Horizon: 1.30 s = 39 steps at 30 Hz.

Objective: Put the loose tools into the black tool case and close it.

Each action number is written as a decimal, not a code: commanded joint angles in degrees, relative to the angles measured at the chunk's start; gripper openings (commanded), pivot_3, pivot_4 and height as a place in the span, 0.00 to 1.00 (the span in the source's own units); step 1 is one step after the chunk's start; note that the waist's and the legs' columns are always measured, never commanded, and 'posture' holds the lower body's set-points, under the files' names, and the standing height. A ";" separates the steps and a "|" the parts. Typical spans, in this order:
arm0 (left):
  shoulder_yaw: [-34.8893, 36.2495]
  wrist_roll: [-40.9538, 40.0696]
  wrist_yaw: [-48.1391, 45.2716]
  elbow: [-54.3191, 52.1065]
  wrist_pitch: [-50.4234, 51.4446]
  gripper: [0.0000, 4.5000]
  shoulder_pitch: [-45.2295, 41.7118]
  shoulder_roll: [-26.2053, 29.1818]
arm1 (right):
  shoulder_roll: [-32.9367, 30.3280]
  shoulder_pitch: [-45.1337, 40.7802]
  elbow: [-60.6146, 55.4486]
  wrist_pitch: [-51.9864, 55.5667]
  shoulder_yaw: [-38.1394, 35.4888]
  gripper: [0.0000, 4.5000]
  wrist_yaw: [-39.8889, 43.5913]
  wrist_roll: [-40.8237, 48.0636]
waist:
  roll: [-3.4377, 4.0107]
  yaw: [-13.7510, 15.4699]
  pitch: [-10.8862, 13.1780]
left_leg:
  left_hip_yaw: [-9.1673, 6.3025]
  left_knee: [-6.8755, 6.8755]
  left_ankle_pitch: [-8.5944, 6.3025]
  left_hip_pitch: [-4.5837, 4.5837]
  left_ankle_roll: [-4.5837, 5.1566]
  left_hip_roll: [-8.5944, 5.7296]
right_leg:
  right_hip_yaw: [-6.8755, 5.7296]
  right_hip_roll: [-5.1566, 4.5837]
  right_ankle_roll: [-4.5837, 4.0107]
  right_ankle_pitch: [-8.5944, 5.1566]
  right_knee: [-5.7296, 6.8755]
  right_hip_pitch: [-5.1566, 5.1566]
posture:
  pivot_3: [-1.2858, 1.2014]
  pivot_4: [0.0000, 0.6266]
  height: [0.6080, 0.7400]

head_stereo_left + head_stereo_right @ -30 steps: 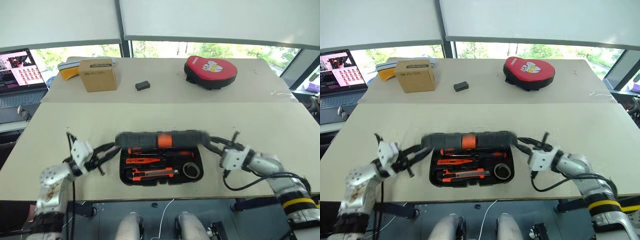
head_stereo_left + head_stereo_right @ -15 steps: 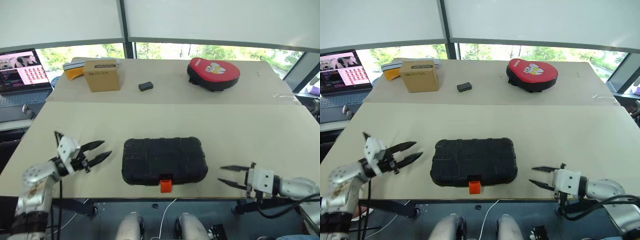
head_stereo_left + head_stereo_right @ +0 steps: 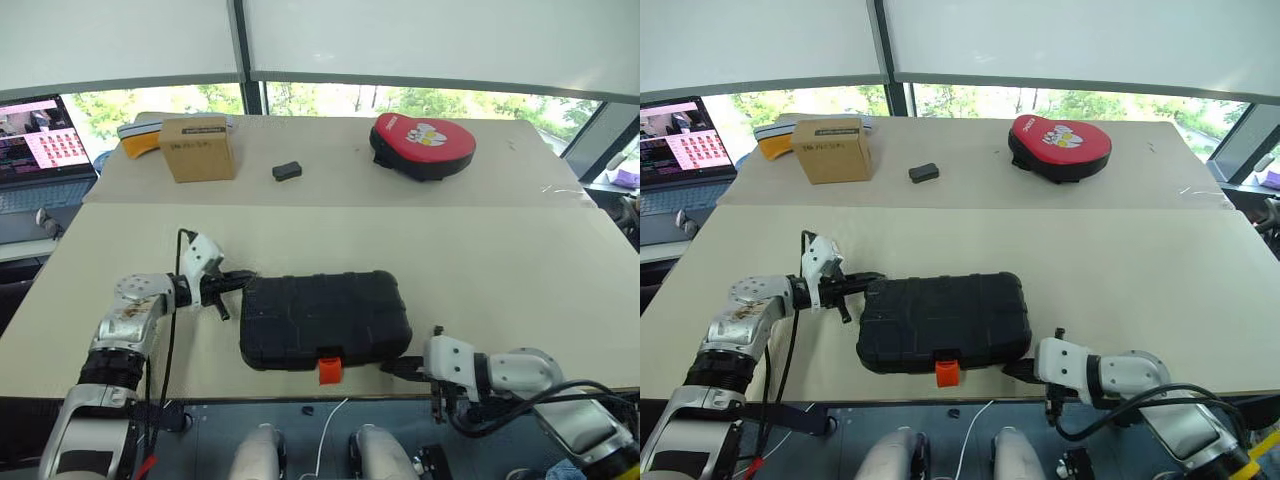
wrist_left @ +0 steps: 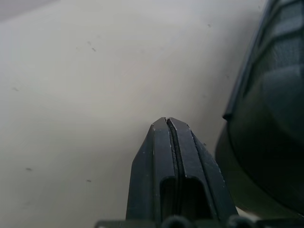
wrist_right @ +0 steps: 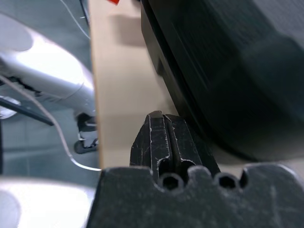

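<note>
The black tool case (image 3: 325, 318) lies flat on the near table with its lid down and its orange latch (image 3: 329, 370) sticking out at the front edge. The loose tools are hidden. My left gripper (image 3: 244, 281) is shut, its tip right by the case's far left corner; in the left wrist view the fingers (image 4: 156, 142) press together beside the case wall (image 4: 270, 114). My right gripper (image 3: 389, 368) is shut too, low at the case's near right corner, by the table's front edge. Its closed fingertips (image 5: 153, 124) lie alongside the case (image 5: 228, 71).
On the far table stand a cardboard box (image 3: 198, 148), a small black block (image 3: 287, 171) and a red padded pouch (image 3: 422, 145). A laptop (image 3: 35, 145) sits at the far left. The table's front edge (image 3: 200, 395) runs just below the case.
The lid, held up between both grippers with tools showing, came down. Both grippers drew away open, then shut and moved in against the case's left and near right corners.
</note>
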 commanded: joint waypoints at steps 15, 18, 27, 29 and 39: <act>10.50 -6.45 7.54 -21.83 8.55 0.01 15.48 1.78 | 14.97 -24.28 29.45 -11.76 -2.97 0.00 -2.92 -8.14 | 0.04 0.14 0.09 | -0.04 0.00 0.00 -0.13 0.00 0.00 | 0.04 -0.12 0.00 -0.01 0.03 -0.15 | 0.52 0.24 1.00; 12.58 -6.46 6.45 -19.24 8.19 0.01 13.06 4.98 | 13.16 -23.19 28.78 -10.76 -4.61 0.00 -0.66 -6.36 | 0.04 0.15 0.10 | -0.07 0.00 0.00 -0.13 0.00 0.01 | 0.00 -0.11 0.00 0.00 0.04 -0.16 | 0.52 0.24 1.00; 5.24 -16.55 -5.32 -26.95 23.49 0.01 0.84 8.83 | 8.00 -12.91 15.73 -1.31 -9.04 0.00 4.49 0.29 | 0.05 1.01 0.11 | -0.04 0.00 -0.01 -0.19 0.01 -0.04 | -0.07 -0.16 0.02 -0.02 -0.03 -0.10 | 0.52 0.24 1.00; 1.73 -15.50 -5.15 -28.09 24.30 0.01 -1.47 7.26 | 7.54 -10.74 12.90 0.31 -9.37 0.00 4.84 1.19 | 0.05 1.05 0.11 | -0.03 0.00 -0.01 -0.19 0.01 -0.07 | -0.07 -0.14 0.03 -0.02 -0.01 -0.08 | 0.52 0.24 1.00; -14.51 -3.56 3.40 -22.66 25.64 0.01 -6.63 -3.91 | 9.57 -4.37 2.72 6.49 -9.46 0.00 1.84 2.99 | 0.10 0.84 0.07 | -0.05 0.03 -0.01 -0.16 0.01 -0.09 | -0.06 -0.02 0.04 -0.03 -0.02 -0.04 | 0.52 0.24 1.00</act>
